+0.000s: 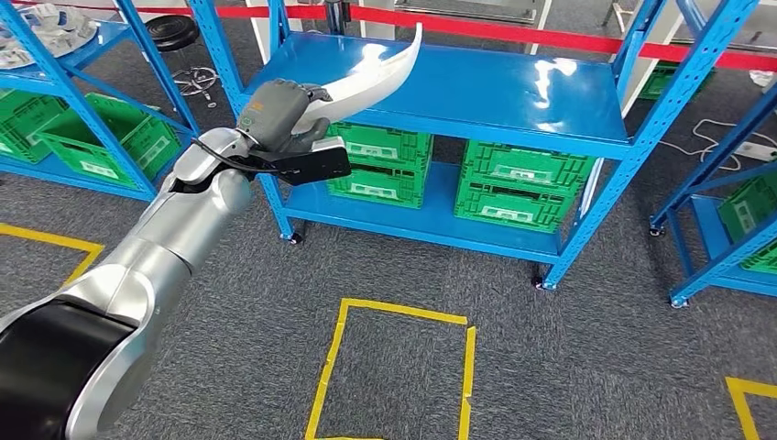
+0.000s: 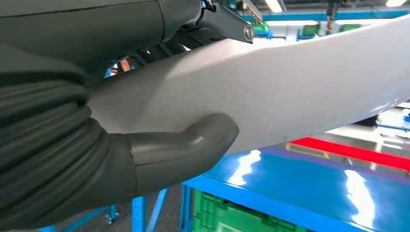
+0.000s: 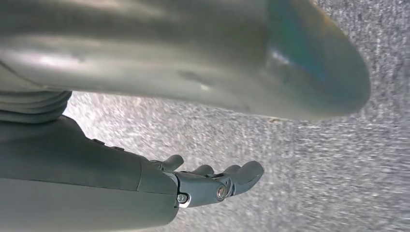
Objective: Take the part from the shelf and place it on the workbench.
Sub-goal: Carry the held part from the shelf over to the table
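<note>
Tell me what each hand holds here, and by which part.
Left hand grips the white curved part at its wider lower end. Right hand holds nothing.

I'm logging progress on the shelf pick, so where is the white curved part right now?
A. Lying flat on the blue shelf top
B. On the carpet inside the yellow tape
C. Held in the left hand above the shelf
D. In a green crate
C: the left hand grips the white curved part, lifted over the blue shelf; the left wrist view shows its thumb wrapped under it.
</note>
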Motion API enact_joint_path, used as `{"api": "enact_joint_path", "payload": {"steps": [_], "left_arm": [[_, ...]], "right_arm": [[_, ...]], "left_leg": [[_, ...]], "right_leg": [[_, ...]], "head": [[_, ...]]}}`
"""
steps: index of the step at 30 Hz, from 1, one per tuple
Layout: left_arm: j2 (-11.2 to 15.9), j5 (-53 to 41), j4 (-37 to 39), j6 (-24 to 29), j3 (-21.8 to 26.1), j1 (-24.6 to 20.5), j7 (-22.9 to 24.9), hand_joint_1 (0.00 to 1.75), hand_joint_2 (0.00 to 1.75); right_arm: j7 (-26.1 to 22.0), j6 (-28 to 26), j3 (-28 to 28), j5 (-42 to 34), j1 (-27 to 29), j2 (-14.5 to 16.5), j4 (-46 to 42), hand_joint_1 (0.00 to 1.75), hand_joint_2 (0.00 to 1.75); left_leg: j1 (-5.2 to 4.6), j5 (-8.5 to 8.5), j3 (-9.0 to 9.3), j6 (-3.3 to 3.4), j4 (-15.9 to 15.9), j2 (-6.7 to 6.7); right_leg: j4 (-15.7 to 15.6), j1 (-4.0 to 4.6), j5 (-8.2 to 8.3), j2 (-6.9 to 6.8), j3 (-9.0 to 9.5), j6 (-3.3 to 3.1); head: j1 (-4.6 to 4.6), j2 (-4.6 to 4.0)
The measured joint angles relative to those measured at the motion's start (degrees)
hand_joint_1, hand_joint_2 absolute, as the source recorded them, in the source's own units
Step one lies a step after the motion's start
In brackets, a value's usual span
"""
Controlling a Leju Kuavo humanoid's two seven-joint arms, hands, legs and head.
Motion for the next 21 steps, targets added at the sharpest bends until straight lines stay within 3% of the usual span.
{"api": "enact_joint_path", "payload": {"steps": [2,4,6,8,10,11,12,13,15,17,19,21], "left_arm": [[-0.1,0.1,-0.4,0.2,0.0,0.0,-0.1,1.75,1.75],[0.0,0.1,-0.6,0.3,0.0,0.1,-0.1,1.75,1.75],[0.1,0.1,-0.7,0.5,0.0,0.2,-0.2,1.75,1.75],[0.0,0.2,-0.8,0.9,0.0,0.6,-0.5,1.75,1.75],[-0.4,0.2,-0.9,1.6,0.0,1.5,-0.9,1.75,1.75],[-0.6,0.2,-0.9,1.9,0.0,2.0,-1.0,1.75,1.75],[-0.9,0.2,-0.9,2.3,0.0,2.4,-1.1,1.75,1.75],[-1.2,0.2,-0.9,2.7,0.0,2.6,-1.2,1.75,1.75],[-2.2,0.2,-0.9,3.4,0.0,2.4,-1.3,1.75,1.75],[-3.6,0.3,-0.9,3.8,0.0,2.1,-1.6,1.75,1.75],[-4.7,0.6,-0.9,3.9,0.0,2.1,-2.0,1.75,1.75],[-5.8,0.8,-0.8,3.8,0.0,1.9,-2.1,1.75,1.75]], "right_arm": [[0.0,-0.2,0.0,0.2,0.0,-0.1,0.0,0.00,0.00],[0.0,-0.5,0.0,0.3,0.0,-0.2,0.0,0.00,0.00],[0.1,-0.7,0.0,0.5,0.0,-0.3,0.0,0.00,0.00],[0.6,-0.9,0.0,0.8,0.2,-0.4,0.0,0.00,0.00],[1.3,-1.1,0.0,0.9,0.6,-0.5,0.0,0.00,0.00],[1.7,-1.3,0.0,0.8,0.7,-0.6,0.0,0.00,0.00],[2.0,-1.6,0.0,0.7,0.7,-0.7,0.0,0.00,0.00],[2.4,-1.9,0.0,0.4,0.8,-0.7,0.0,0.00,0.00],[3.1,-2.4,-0.3,-0.2,0.8,-0.7,-0.1,0.00,0.00],[3.8,-2.8,-0.8,-0.9,0.7,-0.7,-0.1,0.00,0.00],[4.2,-3.3,-1.3,-1.4,0.5,-0.7,-0.1,0.00,0.00],[4.0,-3.7,-1.6,-1.7,0.4,-0.6,-0.1,0.00,0.00]], "left_leg": [[-0.16,0.29,-0.51,-0.79,0.2,-1.02],[-0.11,0.62,-0.82,-1.42,0.1,-1.42],[-0.23,-1.02,-2.03,-1.88,2.3,0.61],[-0.25,-4.91,-4.74,-2.19,8.9,3.20],[-0.10,-7.69,-7.04,-2.33,15.3,3.96],[-0.08,-7.71,-6.88,-2.26,16.1,4.11],[-0.09,-6.80,-5.56,-2.06,14.4,4.32],[-0.19,-5.33,-3.28,-1.69,10.9,4.86],[-0.82,-3.49,1.16,-0.72,3.3,7.19],[-1.41,-3.30,2.68,0.01,0.3,8.07],[-1.34,-2.85,2.75,0.54,-0.1,6.54],[-0.99,-2.32,2.98,1.18,-0.8,5.24]], "right_leg": [[-0.6,0.22,0.09,0.35,0.25,-0.95],[-0.8,0.13,0.48,-0.83,0.27,-2.05],[-1.1,0.06,0.95,-1.92,0.30,-2.89],[-1.2,0.22,1.16,-3.07,0.16,-3.30],[-1.3,0.35,1.20,-4.44,0.03,-3.35],[-1.2,0.41,1.20,-5.12,0.01,-3.35],[-1.2,0.48,1.19,-5.81,0.02,-3.35],[-1.2,0.57,1.17,-6.49,0.07,-3.32],[-1.3,0.86,1.07,-7.94,0.18,-3.05],[-1.4,1.08,0.98,-9.39,0.39,-2.46],[-1.7,1.05,0.89,-10.32,0.76,-1.76],[-0.2,0.82,-0.45,-7.93,0.27,-1.17]], "head": [[-0.10,0.00],[-0.20,0.00],[-0.52,0.00],[-0.87,0.00],[-0.90,0.00],[-0.90,0.00],[-0.91,0.00],[-0.91,0.00],[-0.88,0.00],[-0.85,0.00],[-0.84,0.00],[-0.82,0.00]]}}
